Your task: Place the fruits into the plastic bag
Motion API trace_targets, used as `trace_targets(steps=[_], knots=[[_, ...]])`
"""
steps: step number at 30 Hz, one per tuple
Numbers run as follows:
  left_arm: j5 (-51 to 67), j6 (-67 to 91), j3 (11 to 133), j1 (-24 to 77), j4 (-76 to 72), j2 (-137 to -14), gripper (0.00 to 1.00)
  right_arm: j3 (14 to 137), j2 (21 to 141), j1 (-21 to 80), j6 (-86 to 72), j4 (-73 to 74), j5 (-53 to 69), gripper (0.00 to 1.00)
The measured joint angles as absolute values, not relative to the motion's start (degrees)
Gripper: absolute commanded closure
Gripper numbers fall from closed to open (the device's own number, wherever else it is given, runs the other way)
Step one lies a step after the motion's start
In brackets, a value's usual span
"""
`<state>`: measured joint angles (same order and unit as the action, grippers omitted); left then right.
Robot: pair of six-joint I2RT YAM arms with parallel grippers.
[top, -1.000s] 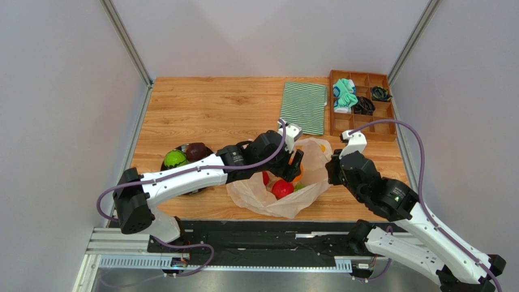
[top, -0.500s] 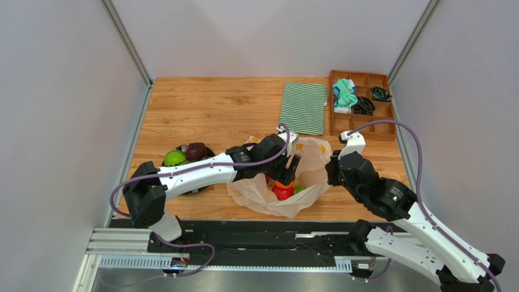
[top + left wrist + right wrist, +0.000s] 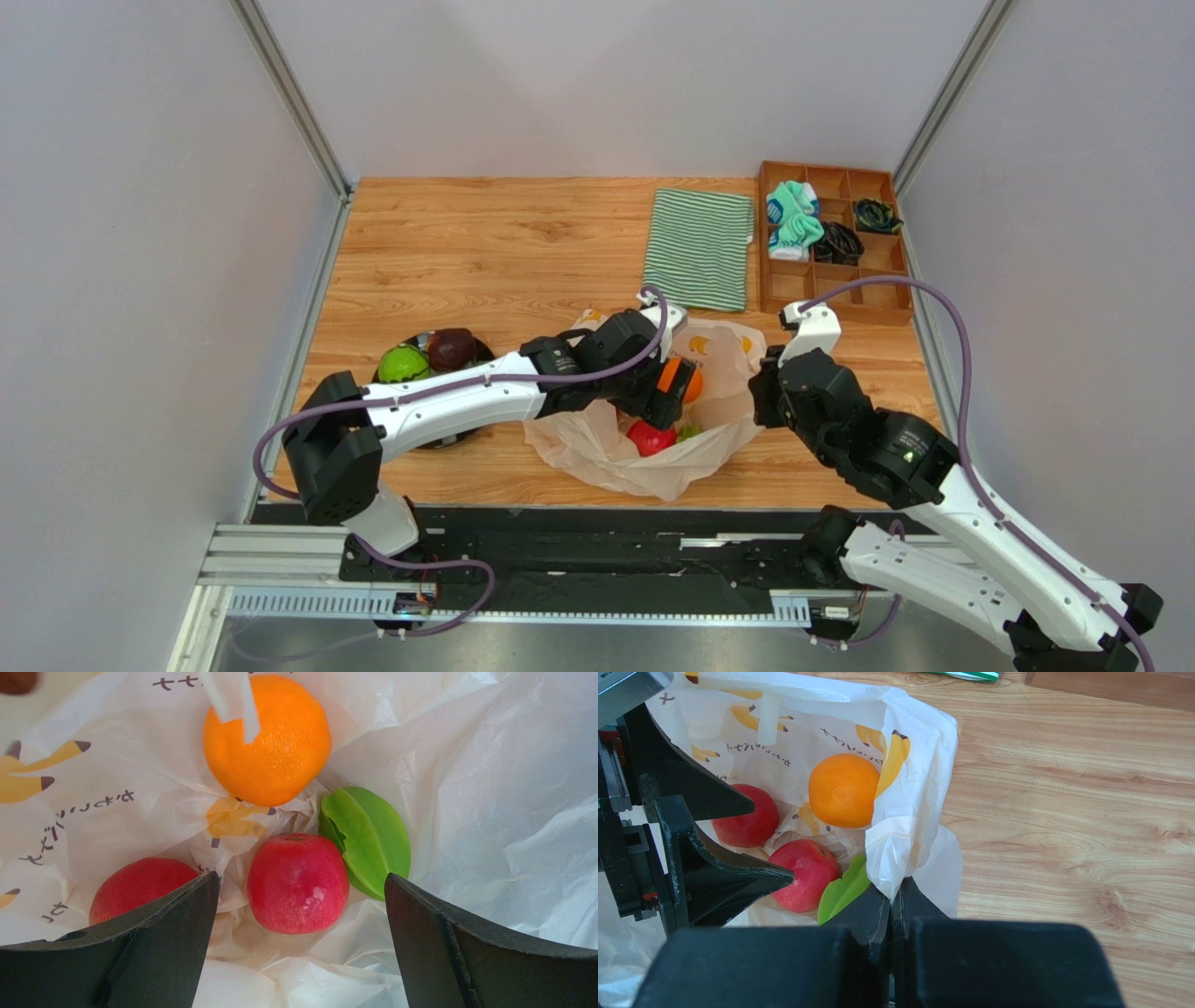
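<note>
I judge the next pick to be the red apple. The round green toy fruit (image 3: 403,364) sits on a dark plate (image 3: 484,353) beside a brown round piece (image 3: 452,346), at 9 o'clock from the left pincer (image 3: 302,882), so the left arm is nearer. That pincer stands wide open and holds nothing. It is inside the crinkly whitish banana-print plastic bag (image 3: 913,763), above the orange (image 3: 267,738), the red apple (image 3: 297,899), a second red fruit (image 3: 137,885) and a green ribbed piece (image 3: 368,840). The right pincer (image 3: 891,910) is clamped on the bag's rim.
</note>
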<state>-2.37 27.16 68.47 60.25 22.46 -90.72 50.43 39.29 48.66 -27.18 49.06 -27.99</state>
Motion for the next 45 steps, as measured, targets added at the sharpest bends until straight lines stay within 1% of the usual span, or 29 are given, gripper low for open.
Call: trace_targets(steps=[5,11,16,21,25,26,30,33,36,37,40,45], knots=[[-1.2,26.7,68.3,60.3,22.2,-90.2,0.05,50.4,39.3,48.7,-27.2,49.1,-28.0,1.00],[4.4,24.3,67.0,60.3,18.8,-86.0,0.05,50.4,39.3,48.7,-27.2,49.1,-28.0,1.00],[9.6,20.6,64.9,60.3,13.2,-77.4,0.04,50.4,39.3,48.7,-27.2,49.1,-28.0,1.00],[9.7,18.2,64.4,58.7,9.3,-65.1,0.03,50.4,39.5,48.7,-27.2,49.1,-28.0,1.00],[6.2,18.7,62.6,52.0,8.7,-56.5,0.02,50.4,39.8,48.7,-27.2,49.0,-28.0,1.00],[4.6,19.6,61.4,48.5,9.2,-54.1,0.01,50.4,39.9,48.7,-27.2,49.0,-28.0,1.00],[-3.2,23.5,55.8,37.3,13.3,-48.1,0.01,50.4,40.2,48.7,-27.2,49.0,-28.0,1.00],[-6.8,26.7,50.5,30.5,17.8,-46.2,0.05,50.4,40.2,48.7,-27.2,49.0,-28.0,1.00],[-8.6,29.1,45.2,25.6,20.7,-47.0,0.12,50.4,40.4,48.7,-27.2,49.0,-28.0,1.00],[-9.1,29.7,43.8,24.8,21.9,-48.1,0.18,50.4,40.5,48.7,-27.2,49.0,-28.0,1.00],[-9.9,30.7,41.6,24.3,24.1,-51.7,0.26,50.4,40.9,48.7,-27.2,49.0,-27.9,1.00],[-12.2,30.8,41.6,24.3,24.7,-59.5,0.28,50.4,41.2,48.7,-27.2,48.9,-27.9,1.00]])
